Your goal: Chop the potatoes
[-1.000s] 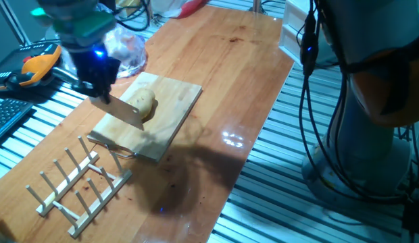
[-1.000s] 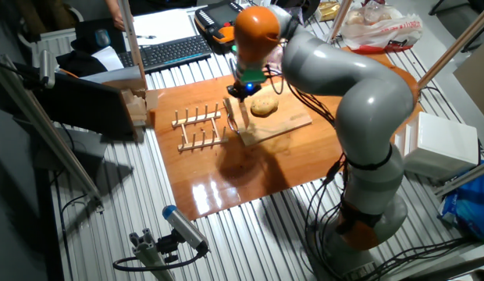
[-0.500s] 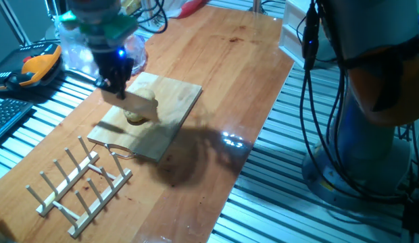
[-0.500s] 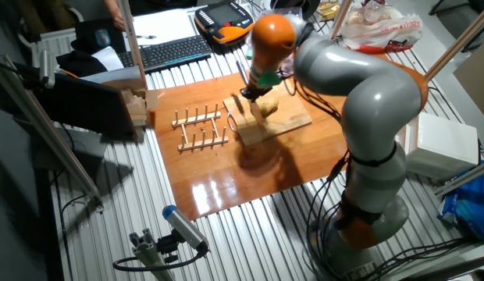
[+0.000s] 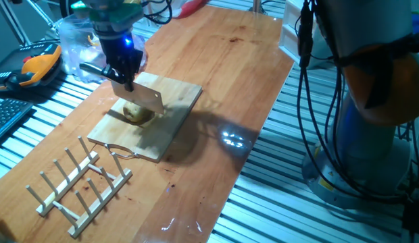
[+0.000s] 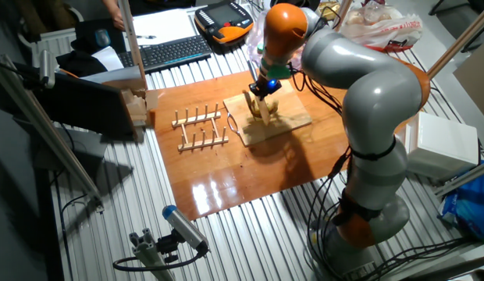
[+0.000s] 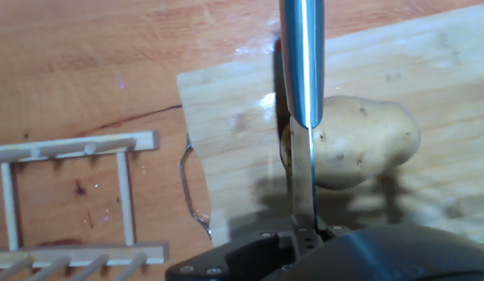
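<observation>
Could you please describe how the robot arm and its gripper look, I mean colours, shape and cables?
The arm has thick rounded silver-grey links with orange joint sections. Black cables hang in loops along its lower body. The gripper is black, with a small blue light and a teal-green part above it. The jaws themselves are black and closed on the knife.

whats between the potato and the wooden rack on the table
In the hand view, the knife blade crosses the potato at its rack-side end. Past it lie bare cutting board, the board's wire handle, then bare table up to the wooden rack.
</observation>
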